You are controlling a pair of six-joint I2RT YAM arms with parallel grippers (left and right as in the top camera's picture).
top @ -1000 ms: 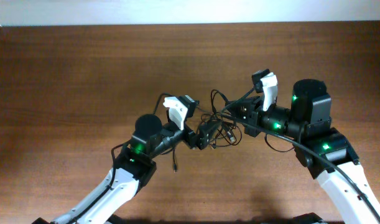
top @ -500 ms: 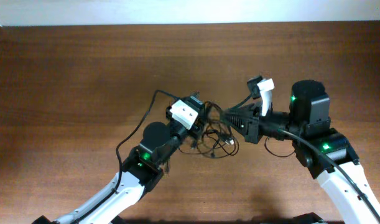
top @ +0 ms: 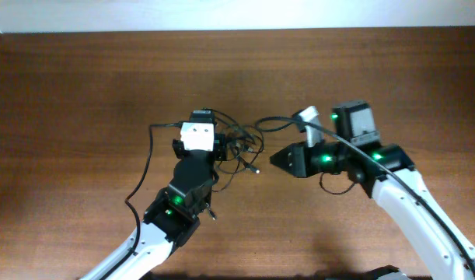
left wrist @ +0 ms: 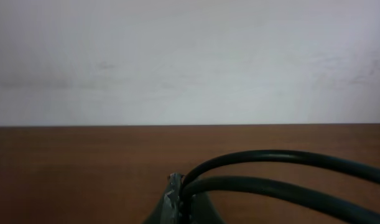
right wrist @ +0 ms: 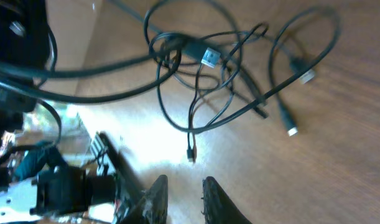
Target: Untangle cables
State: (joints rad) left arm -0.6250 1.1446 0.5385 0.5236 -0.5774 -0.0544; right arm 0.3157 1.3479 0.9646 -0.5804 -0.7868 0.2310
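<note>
The cables are thin black cords in a loose tangle at the table's middle. In the right wrist view the cables spread in loops with small plug ends. My left gripper sits at the tangle's left edge, under its white camera. In the left wrist view the left gripper is shut on two black cable strands that arc off to the right. My right gripper points left, a short way right of the tangle. Its jaws stand slightly open with nothing between them, apart from the cords.
Brown wooden table all around. A thicker black arm cable loops left of the left arm. Another thick black arm cable arcs over the right wrist. The table's far edge meets a pale wall.
The left gripper closed on cable strands and swung left, dragging the tangle with it. The right gripper let go, opened a little and moved lower.
</note>
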